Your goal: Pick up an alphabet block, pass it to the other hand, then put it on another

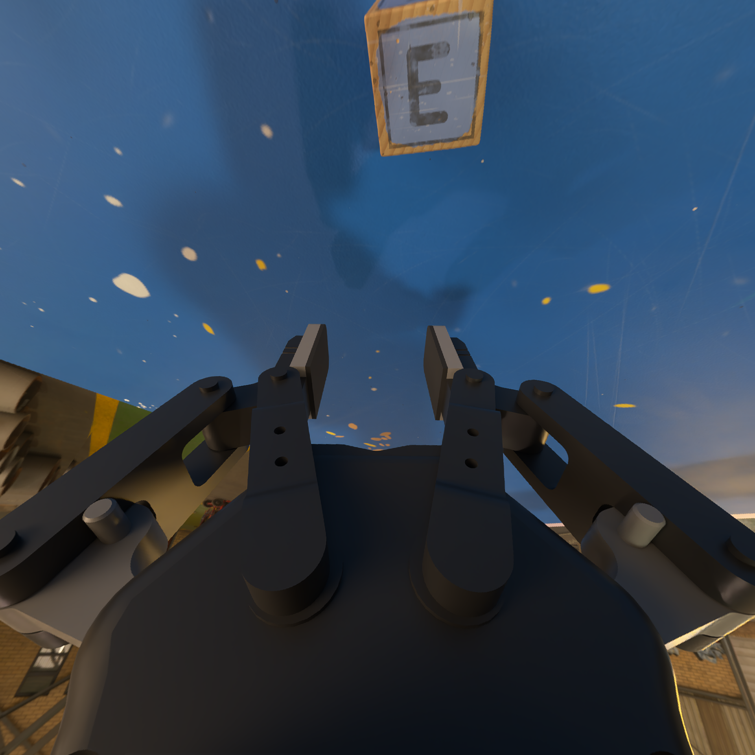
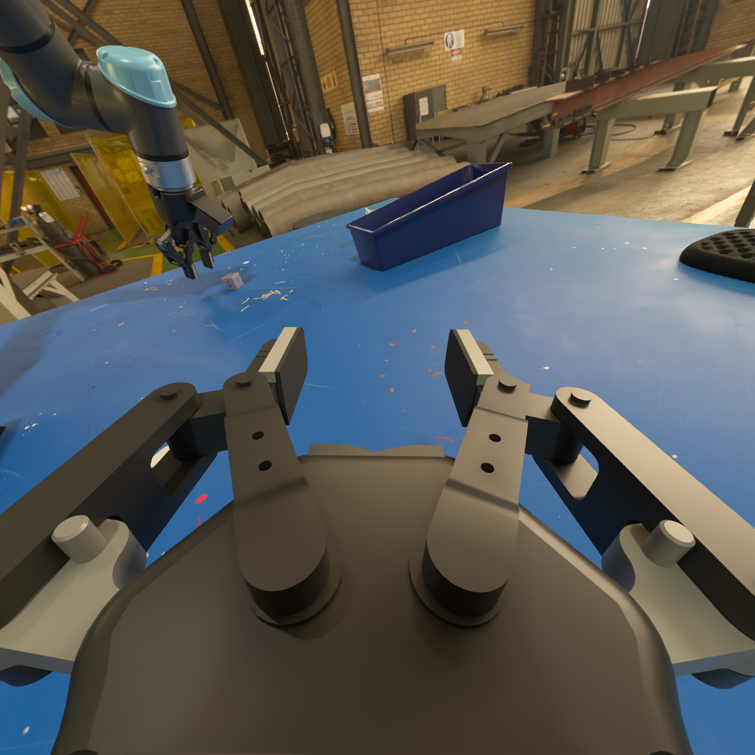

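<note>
You'd barely started here: both the left gripper (image 1: 376, 369) and right gripper (image 2: 376, 374) were spread and empty, the alphabet block (image 1: 428, 77) sat untouched on the blue table (image 1: 572, 204), so pickup, handover and stacking were all left

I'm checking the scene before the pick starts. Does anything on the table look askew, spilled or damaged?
Little stands out. The blue table is flecked with paint specks and scratches. The alphabet block sits flat, alone; no second block shows. The blue bin stands upright, angled to the table edge. Both grippers are open and empty.
</note>
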`<control>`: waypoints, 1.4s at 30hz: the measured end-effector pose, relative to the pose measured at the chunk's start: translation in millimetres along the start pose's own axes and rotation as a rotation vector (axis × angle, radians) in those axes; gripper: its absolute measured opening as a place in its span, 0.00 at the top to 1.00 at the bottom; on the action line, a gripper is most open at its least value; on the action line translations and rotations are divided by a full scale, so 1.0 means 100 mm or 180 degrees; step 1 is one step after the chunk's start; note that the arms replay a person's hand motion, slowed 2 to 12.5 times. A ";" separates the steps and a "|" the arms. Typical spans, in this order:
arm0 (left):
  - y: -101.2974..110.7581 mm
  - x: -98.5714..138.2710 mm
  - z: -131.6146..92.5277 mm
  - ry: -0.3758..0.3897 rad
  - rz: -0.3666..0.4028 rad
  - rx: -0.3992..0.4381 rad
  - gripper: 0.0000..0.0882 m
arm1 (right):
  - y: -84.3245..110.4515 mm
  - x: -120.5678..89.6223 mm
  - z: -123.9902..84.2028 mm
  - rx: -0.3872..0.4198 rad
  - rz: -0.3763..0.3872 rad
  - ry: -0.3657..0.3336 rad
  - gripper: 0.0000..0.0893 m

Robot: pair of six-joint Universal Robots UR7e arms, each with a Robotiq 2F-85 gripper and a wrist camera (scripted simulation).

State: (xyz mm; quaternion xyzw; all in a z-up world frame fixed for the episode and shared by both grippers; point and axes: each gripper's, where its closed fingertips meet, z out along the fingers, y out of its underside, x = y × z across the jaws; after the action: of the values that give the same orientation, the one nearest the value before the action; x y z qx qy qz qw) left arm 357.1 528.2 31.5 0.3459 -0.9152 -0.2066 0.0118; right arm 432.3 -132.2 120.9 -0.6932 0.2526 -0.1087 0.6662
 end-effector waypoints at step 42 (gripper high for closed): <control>-0.69 0.11 -0.47 0.0172 -0.0470 0.1448 0.52 | 0.01 0.00 0.01 0.0018 0.0109 -0.0062 0.33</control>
State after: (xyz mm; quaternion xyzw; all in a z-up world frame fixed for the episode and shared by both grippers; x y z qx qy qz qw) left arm 399.8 456.8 46.4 0.4111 -0.9097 0.0138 -0.0571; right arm 432.1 -131.3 119.5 -0.6879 0.2577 -0.0912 0.6723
